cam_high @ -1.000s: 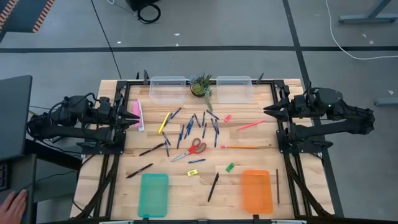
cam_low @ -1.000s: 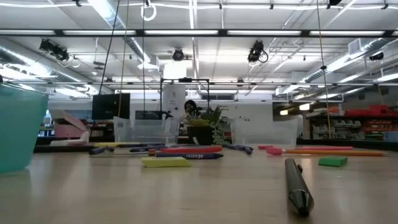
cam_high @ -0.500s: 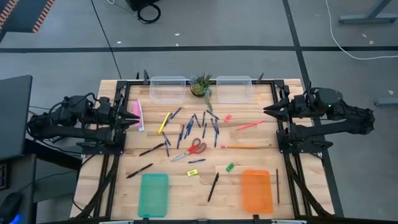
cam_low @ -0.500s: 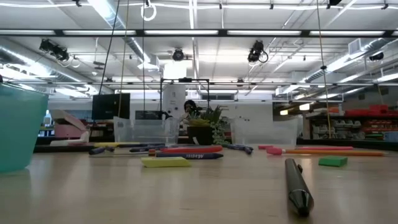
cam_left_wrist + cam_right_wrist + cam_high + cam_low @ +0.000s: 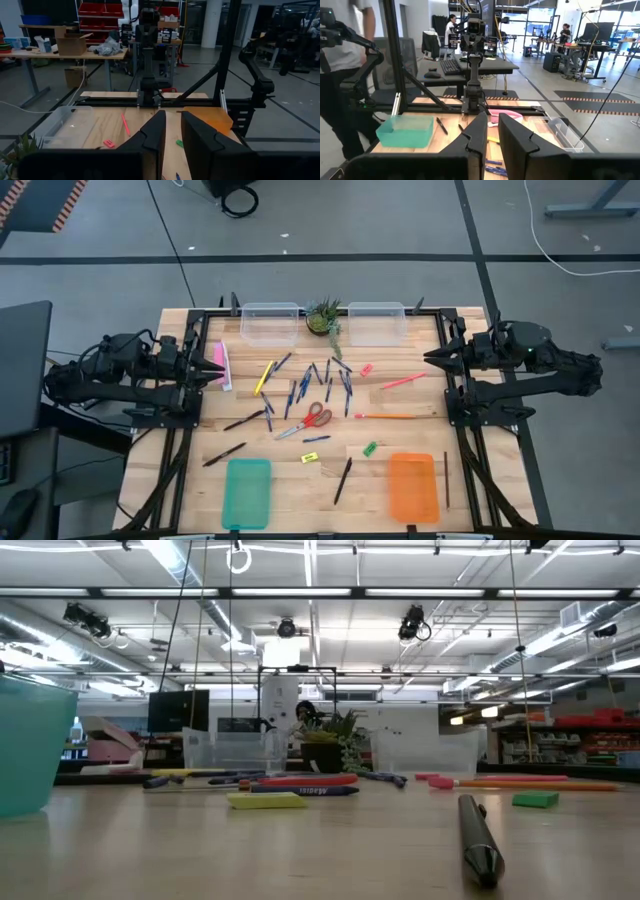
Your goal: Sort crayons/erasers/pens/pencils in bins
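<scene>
High view showed pens (image 5: pixel 305 385) scattered mid-table between both parked arms; left gripper (image 5: pixel 171 131) and right gripper (image 5: pixel 492 131) each stood slightly parted, apparently holding nothing.

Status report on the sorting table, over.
Left end effector and right end effector parked at table edges, empty. Blue pens scattered mid-table; clear bins empty. Scissors among the pens.

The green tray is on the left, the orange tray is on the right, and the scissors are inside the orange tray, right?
Not quite. The high view shows the scissors lying on the bare table among the pens, not in the orange tray. The green tray is on the left.
</scene>
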`<action>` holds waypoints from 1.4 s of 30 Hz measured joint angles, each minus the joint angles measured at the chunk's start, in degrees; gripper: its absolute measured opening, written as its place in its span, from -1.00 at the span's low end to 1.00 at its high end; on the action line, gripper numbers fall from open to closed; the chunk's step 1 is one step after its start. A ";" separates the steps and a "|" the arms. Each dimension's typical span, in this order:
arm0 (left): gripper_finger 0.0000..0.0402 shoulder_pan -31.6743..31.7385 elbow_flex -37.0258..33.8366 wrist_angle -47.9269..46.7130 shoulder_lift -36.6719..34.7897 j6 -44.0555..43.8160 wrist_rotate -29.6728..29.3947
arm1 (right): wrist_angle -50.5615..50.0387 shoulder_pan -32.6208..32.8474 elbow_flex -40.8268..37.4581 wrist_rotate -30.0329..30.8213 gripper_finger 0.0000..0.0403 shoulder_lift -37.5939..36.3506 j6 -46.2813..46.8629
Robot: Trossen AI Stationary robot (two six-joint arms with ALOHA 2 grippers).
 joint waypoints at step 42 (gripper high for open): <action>-0.80 0.02 5.93 17.68 13.19 -18.15 -10.62 | -0.02 0.01 0.00 0.00 -0.73 -0.01 0.00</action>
